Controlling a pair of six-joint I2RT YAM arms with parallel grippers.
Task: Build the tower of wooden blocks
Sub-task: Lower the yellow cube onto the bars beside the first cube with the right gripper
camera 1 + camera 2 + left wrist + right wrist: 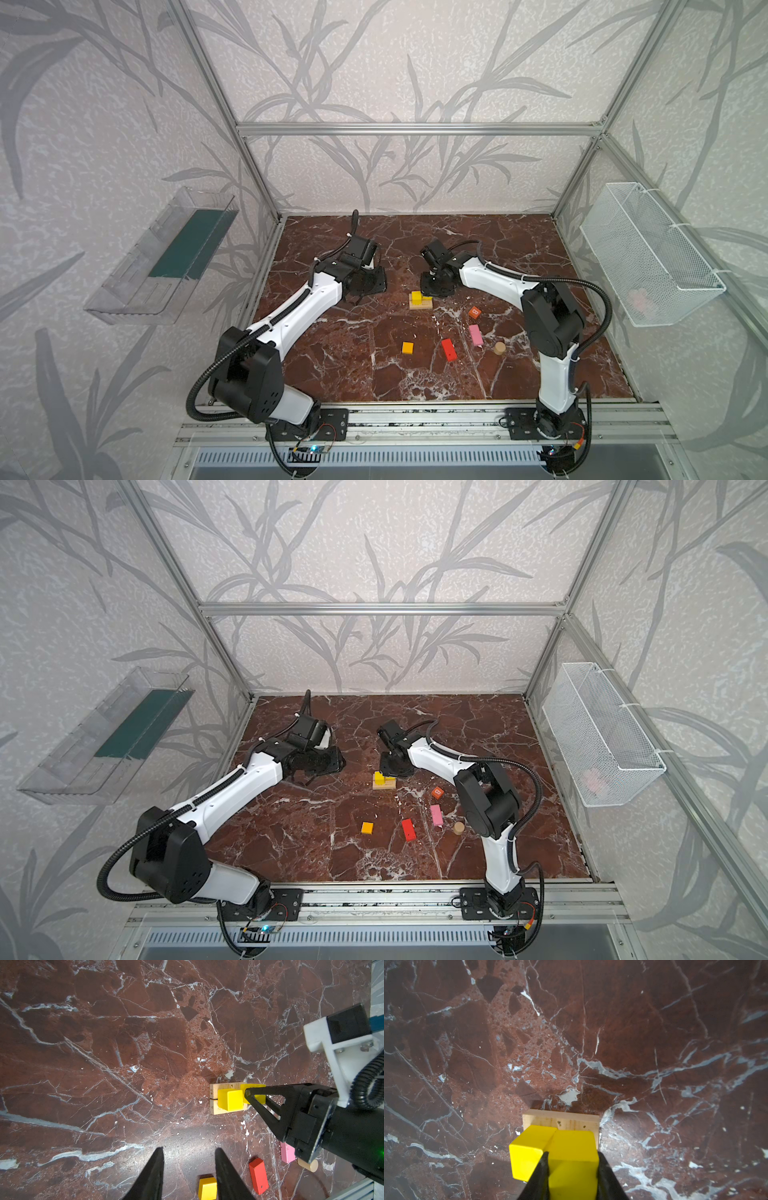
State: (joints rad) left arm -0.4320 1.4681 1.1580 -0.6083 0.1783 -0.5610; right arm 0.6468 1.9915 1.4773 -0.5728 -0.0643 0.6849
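Observation:
Two tan planks (420, 306) (560, 1119) lie side by side at mid-table. One yellow cube (416, 296) (529, 1147) sits on them. Beside it, my right gripper (432, 292) (573, 1154) is shut on a second yellow cube (573, 1165) (252, 1087), which rests on the planks. My left gripper (365, 291) (189, 1151) hangs open and empty above bare table to the left. Loose in front lie an orange cube (408, 348) (207, 1187), a red brick (449, 350) (258, 1176), a pink brick (475, 335), an orange-red cube (475, 312) and a tan cylinder (499, 348).
A clear plastic tray (166, 257) hangs on the left wall. On the right wall is a white wire basket (648, 253) holding something pink. Aluminium frame posts ring the marble table, and the arms' mounting rail (415, 415) runs along its front edge.

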